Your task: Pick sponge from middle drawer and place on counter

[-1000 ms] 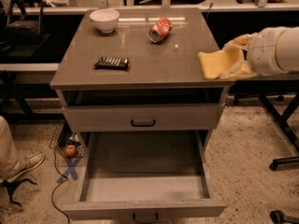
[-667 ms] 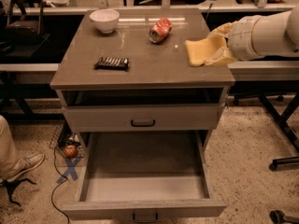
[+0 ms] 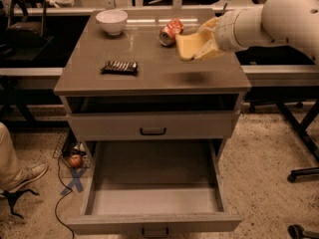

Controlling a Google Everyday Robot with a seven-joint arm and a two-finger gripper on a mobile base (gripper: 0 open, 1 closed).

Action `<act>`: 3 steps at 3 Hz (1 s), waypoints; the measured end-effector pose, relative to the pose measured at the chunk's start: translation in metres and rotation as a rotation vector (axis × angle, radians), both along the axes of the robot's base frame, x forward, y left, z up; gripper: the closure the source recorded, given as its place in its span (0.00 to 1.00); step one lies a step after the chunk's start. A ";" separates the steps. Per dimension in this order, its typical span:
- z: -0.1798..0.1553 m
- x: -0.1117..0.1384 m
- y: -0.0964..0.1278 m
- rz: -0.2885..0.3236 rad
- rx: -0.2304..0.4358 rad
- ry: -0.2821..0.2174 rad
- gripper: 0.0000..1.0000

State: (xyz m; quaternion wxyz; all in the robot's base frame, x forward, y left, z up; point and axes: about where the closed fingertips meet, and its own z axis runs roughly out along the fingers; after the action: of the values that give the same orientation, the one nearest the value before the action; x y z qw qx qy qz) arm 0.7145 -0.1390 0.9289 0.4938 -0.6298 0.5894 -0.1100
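The sponge [image 3: 186,47] hangs in the air over the counter [image 3: 149,81], above its right half and nearer the front edge than the back. A soft shadow lies on the counter just below it, so it is not touching the top. The gripper [image 3: 203,45] pinches the sponge by its right end, pressed onto it, and the pale block sticks out to the left, tilted. The white arm [image 3: 269,19] reaches in from beyond the counter's right edge, well above the surface.

Just left of the sponge and a little further back, a red can [image 3: 171,32] lies on its side on the counter. I cannot tell whether the sponge overlaps it or only comes close. A white bowl [image 3: 111,21] stands at the counter's back left corner. A dark snack bar [image 3: 119,66] lies flat on the left half, towards the front.

Below the counter there is an open slot, then the upper drawer [image 3: 109,127], shut, with its black handle in the middle. Under that the middle drawer [image 3: 154,203] is pulled all the way out towards me, well past the counter's front edge, its grey floor bare, its handle at the very bottom.

On the floor left of the counter are a small orange ball [image 3: 75,161], a blue tape cross [image 3: 75,181] and someone's shoe [image 3: 26,176]. To the right stand black chair legs [image 3: 301,173].
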 end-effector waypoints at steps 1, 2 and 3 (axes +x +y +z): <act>-0.009 0.027 0.015 -0.012 0.014 0.020 0.59; -0.020 0.047 0.021 -0.026 0.025 0.049 0.35; -0.033 0.062 0.019 -0.038 0.034 0.084 0.04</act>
State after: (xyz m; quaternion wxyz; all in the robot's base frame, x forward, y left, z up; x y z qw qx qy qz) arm 0.7763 -0.1204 0.8958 0.4769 -0.6142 0.6233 -0.0828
